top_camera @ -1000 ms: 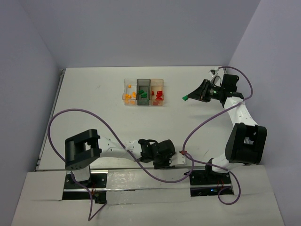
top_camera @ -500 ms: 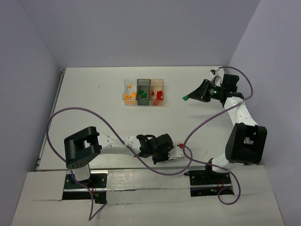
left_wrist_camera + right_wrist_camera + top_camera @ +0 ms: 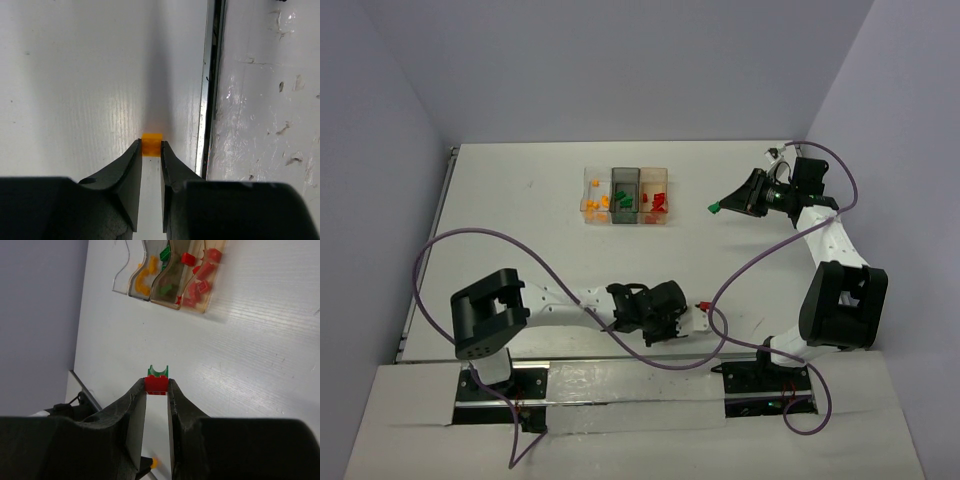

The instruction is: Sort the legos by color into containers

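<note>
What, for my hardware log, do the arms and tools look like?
The left arm and right arm have white links and boxy black joint housings, each trailing a purple cable. The left tool and right tool are black with two tapering fingers.

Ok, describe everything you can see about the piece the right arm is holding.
It is a red lego with a green piece on its far end; the green one has a curved notch in its outer edge. Both look like glossy plastic. The right end effector pinches the red part between its fingertips, apparently lifted above the white table, right of the containers. The top view shows only the green tip.
</note>
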You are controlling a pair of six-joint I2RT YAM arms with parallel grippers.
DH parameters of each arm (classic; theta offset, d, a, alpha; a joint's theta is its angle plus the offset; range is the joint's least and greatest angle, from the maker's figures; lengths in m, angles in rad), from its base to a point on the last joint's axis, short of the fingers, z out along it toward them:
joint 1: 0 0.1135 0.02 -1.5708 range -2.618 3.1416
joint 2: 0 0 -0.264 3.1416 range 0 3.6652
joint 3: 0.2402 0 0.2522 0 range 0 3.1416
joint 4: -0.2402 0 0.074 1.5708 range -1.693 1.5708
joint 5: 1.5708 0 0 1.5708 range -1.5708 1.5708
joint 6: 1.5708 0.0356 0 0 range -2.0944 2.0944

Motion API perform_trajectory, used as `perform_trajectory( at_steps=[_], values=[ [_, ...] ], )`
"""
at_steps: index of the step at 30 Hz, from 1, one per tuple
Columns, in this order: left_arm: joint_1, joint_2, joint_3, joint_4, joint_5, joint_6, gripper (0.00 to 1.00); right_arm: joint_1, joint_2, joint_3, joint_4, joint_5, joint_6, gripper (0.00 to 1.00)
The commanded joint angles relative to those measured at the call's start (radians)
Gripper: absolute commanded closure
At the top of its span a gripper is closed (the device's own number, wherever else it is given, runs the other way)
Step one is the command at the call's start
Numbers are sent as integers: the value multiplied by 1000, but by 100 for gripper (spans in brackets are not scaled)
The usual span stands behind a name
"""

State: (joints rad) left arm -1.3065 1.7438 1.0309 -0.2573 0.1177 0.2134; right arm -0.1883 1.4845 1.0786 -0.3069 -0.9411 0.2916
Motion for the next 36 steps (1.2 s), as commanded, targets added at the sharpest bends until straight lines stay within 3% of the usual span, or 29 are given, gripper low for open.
perform_trajectory(
  at_steps=[1,9,19,30,36],
  values=[
    [16,-72,43,-28,19,5,94,-8,-36,8,34,-20,6,100],
    [100,-132,58,-78,63,6,97,-8,-39,11,36,-20,9,100],
    [497,-159,166,-162,159,18,99,-8,-30,22,51,-29,24,100],
    [893,66,509,-202,185,-39,100,0,15,30,54,-60,32,100],
    [952,190,613,-187,204,-75,99,21,17,30,48,-62,21,100]
  ],
)
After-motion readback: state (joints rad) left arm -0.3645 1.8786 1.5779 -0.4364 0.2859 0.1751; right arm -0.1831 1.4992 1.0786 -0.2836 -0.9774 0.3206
